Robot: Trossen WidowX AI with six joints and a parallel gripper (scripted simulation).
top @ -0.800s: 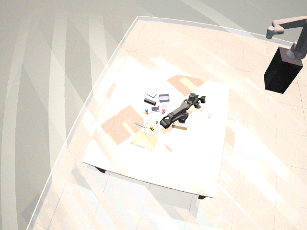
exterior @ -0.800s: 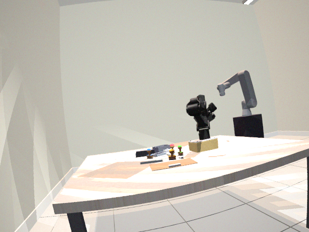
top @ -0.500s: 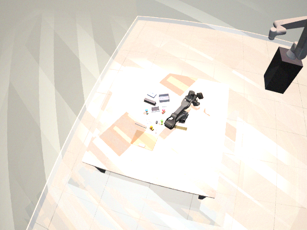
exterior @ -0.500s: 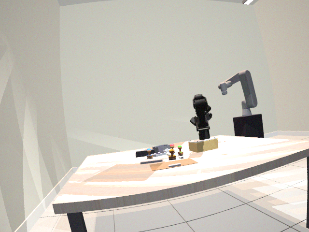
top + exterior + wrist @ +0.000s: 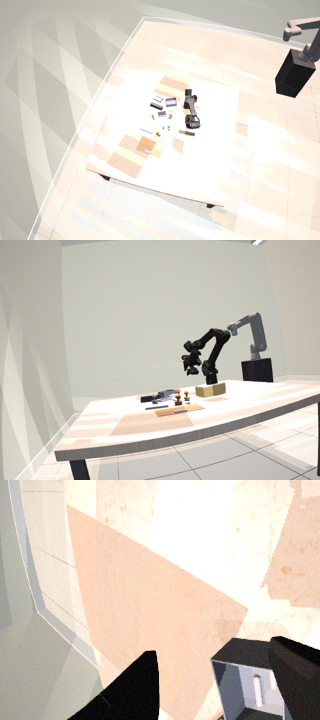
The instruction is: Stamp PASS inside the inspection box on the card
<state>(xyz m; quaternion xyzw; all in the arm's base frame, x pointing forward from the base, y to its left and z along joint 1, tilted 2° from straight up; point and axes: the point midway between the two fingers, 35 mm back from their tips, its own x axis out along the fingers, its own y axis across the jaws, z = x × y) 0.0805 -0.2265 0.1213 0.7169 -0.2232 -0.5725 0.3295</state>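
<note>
My gripper (image 5: 192, 370) (image 5: 215, 655) (image 5: 189, 93) hangs high above the back of the table, half open, with nothing between the fingers. Several small stamps stand on the bench: green-topped (image 5: 168, 127) (image 5: 186, 395), red-topped (image 5: 170, 115) (image 5: 178, 390), blue-topped (image 5: 153, 116) (image 5: 154, 398) and yellow-topped (image 5: 157, 133) (image 5: 177, 400). Their labels are too small to read. A dark ink pad (image 5: 162, 113) lies between the blue and red stamps. The orange card (image 5: 144, 142) (image 5: 168, 411) lies nearer the front, with a pale grey box (image 5: 147, 151) (image 5: 180, 410) on it.
A grey open tray (image 5: 171, 101) (image 5: 254, 700), a blue-and-white card (image 5: 158, 98) and a black bar (image 5: 156, 105) lie at the back. The arm's base stands on a tan block (image 5: 186, 132) (image 5: 209, 390). A second grey arm on a black pedestal (image 5: 294, 73) (image 5: 257, 369) stands off the table.
</note>
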